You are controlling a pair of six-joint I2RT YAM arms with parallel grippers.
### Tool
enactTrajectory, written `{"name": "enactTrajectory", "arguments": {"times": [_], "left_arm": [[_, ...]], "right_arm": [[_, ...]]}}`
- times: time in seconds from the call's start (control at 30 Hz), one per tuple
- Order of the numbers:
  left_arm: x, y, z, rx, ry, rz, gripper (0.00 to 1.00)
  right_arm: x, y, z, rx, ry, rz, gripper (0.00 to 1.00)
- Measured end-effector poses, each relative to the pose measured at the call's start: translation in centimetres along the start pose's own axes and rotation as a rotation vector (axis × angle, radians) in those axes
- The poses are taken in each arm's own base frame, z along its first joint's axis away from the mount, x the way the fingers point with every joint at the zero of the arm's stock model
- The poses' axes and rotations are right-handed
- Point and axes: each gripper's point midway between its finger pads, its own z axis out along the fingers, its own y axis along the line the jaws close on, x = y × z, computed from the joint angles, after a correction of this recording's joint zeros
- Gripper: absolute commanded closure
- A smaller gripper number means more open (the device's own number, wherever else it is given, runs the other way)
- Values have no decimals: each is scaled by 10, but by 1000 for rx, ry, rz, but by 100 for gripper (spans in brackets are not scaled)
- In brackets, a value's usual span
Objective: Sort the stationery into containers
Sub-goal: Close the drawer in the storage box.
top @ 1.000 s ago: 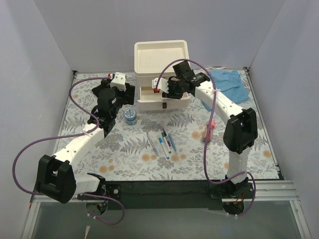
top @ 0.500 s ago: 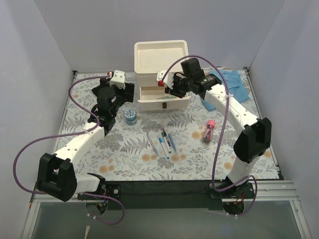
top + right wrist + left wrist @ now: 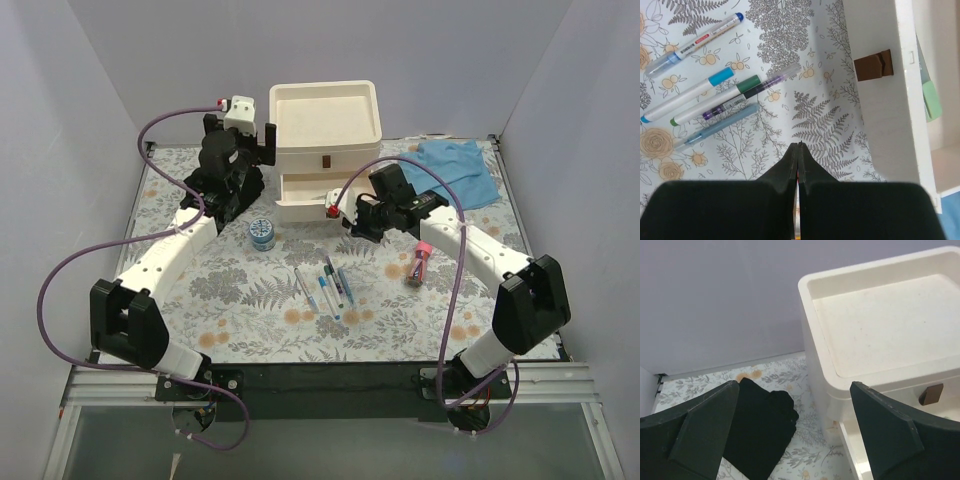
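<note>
A table with a grey-fern, orange-flower printed surface point(image 3: 240, 300) carries a cream-white plastic two-drawer organiser point(image 3: 300, 158) at its far middle; a black cloth point(image 3: 760, 430) lies just left of it, a crumpled blue cloth point(image 3: 455, 172) to its right; a small blue round tub point(image 3: 262, 232) stands near its front-left corner; several slim pens and markers point(image 3: 325, 288) lie mid-table, a pink-capped clear tube point(image 3: 419, 263) to their right.

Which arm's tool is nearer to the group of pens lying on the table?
Right. The right tool, shut, hangs just past the pens, by the front of the organiser; the left tool, open, is beside its tray top, farther off.
</note>
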Motion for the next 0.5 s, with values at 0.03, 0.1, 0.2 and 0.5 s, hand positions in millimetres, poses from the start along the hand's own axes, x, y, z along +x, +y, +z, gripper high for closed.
{"name": "enactTrajectory", "arguments": {"times": [0.03,0.1,0.2,0.5], "left_arm": [[2,-1,1,4,9,-2,4],[10,-3,1,11,39,-1,4],[19,-2,0,10,69,-3,4],[38,10,-3,-38,126,-13,4]], "right_arm": [[2,4,1,0,0,9,99],[1,8,1,16,-14,18,99],[-6,9,0,56,-53,12,99],[-31,-22,13,249,-181,18,99]]}}
